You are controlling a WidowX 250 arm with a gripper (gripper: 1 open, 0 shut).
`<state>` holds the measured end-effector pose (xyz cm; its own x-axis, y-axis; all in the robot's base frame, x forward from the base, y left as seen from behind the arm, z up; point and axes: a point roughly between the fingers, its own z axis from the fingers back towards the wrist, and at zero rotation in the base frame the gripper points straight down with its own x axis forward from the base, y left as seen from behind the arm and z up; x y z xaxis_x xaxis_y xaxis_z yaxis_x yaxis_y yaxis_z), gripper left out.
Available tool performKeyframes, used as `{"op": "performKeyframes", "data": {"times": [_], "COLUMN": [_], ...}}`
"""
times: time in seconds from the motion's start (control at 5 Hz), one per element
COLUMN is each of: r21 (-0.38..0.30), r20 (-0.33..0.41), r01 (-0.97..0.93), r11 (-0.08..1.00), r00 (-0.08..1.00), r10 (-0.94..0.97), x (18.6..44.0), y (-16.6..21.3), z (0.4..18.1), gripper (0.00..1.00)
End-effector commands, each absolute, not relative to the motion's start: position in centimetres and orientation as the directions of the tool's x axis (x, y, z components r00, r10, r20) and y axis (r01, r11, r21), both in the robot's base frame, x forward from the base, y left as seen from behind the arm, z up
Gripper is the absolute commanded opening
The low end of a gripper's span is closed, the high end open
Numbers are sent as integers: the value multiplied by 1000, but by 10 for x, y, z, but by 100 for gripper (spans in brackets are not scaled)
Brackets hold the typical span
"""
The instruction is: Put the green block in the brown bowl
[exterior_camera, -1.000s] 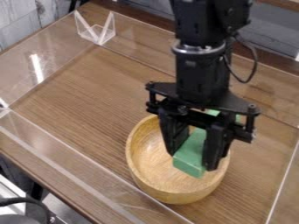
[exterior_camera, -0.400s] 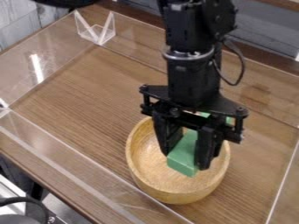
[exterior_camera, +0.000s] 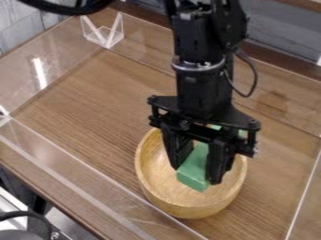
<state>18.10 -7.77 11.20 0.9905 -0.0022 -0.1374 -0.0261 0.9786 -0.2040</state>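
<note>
The brown bowl (exterior_camera: 164,193) sits on the wooden table near its front edge, round and light wood with thick walls. My gripper (exterior_camera: 201,169) points down into it from above, shut on the green block (exterior_camera: 197,170). The block lies lengthwise between the black fingers (exterior_camera: 178,156), its near end over the bowl. Whether it touches the bowl's floor I cannot tell.
A clear plastic wall (exterior_camera: 51,89) runs around the wooden table (exterior_camera: 100,103). A small clear stand (exterior_camera: 103,30) sits at the back left. The black arm (exterior_camera: 201,47) rises above the bowl, with a cable on its right side.
The gripper with the green block has shifted a little to the left over the bowl. The grip has stayed shut.
</note>
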Motion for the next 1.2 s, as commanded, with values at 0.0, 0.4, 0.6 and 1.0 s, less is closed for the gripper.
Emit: {"op": "performKeyframes", "data": {"times": [0.0, 0.4, 0.6, 1.0], "r21": [-213, -217, -219, -223], "r20": [-105, -107, -109, -112], "r01": [-36, -42, -45, -49], "r11": [976, 975, 975, 973], "r00": [994, 994, 994, 993], "r10": [14, 19, 21, 24], "x": [186, 187, 187, 187], "y": [-76, -74, -73, -73], "z": [116, 112, 110, 106], "gripper": [0, 0, 0, 0]}}
